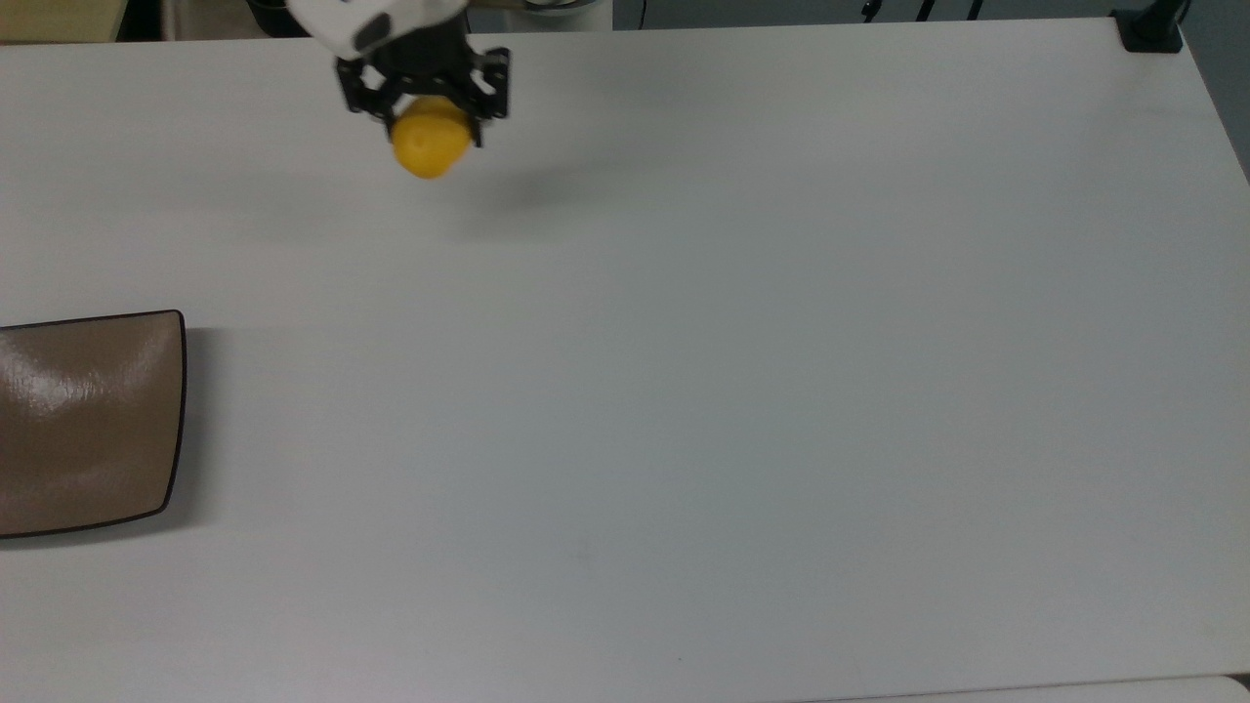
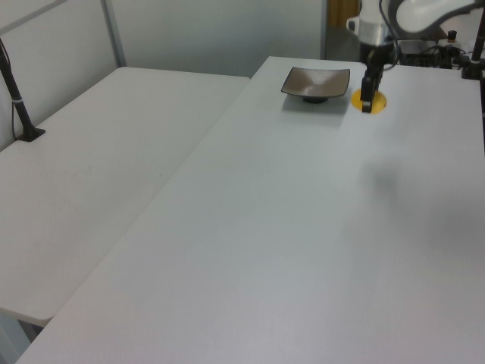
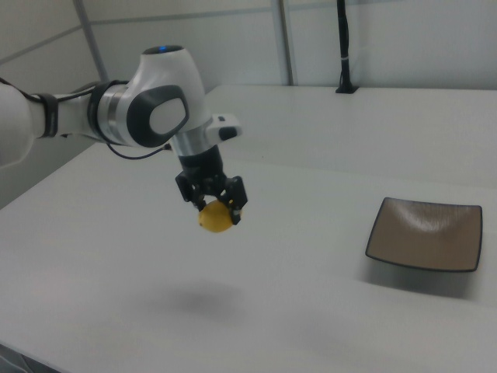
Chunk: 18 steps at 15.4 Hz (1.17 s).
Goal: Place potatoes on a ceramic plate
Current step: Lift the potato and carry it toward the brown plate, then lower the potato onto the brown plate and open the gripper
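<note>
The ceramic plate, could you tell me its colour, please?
Glossy tan-brown plate with a thin dark rim, clearest in the right view.

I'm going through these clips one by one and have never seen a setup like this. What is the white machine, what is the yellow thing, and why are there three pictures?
The white machine is a robot arm with a two-finger gripper at its end. The three pictures show one moment from three cameras: the top view looks down on the table, the left and right views look across it from the sides. The gripper is shut on a small yellow lemon, held in the air above the white table; its shadow lies on the table below. The only other thing on the table is a glossy brown plate, squarish with a dark rim, with nothing on it. In the top view the plate sits at the top view's left edge, well apart from the lemon.
</note>
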Motion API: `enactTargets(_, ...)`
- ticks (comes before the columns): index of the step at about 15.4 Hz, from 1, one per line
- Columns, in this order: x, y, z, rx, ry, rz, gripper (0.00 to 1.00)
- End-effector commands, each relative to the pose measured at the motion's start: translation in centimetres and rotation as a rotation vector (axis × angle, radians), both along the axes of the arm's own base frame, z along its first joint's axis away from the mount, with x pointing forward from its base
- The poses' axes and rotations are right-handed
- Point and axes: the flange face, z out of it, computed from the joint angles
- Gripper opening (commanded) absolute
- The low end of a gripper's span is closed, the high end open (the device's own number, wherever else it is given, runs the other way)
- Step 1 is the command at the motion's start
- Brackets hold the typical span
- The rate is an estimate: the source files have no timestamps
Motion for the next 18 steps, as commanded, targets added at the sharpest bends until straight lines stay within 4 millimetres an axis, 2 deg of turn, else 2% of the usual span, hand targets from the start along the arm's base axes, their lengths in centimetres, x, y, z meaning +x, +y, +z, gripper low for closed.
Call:
enactTargets(1, 1.7, -5.3, 2.9, 0.039, 0.019, 0.175, 0.10)
enactTargets(2, 2.0, -6.6, 3.5, 0.034, 0.012, 0.235, 0.10)
enactTargets(5, 4.0, -10.2, 3.4, 0.014, 0.007, 0.334, 0.10)
enactTargets(9, 7.0, -16.3, 2.6, -0.007, -0.021, 0.337, 0.10)
enactTargets(12, 9.8, -20.1, 2.2, -0.019, -0.112, 0.308, 0.10)
enactTargets(14, 11.0, -21.9, 0.9, -0.066, -0.192, 0.289, 0.10)
enactTargets(18, 13.5, -24.9, -3.0, -0.148, -0.315, 0.261, 0.10)
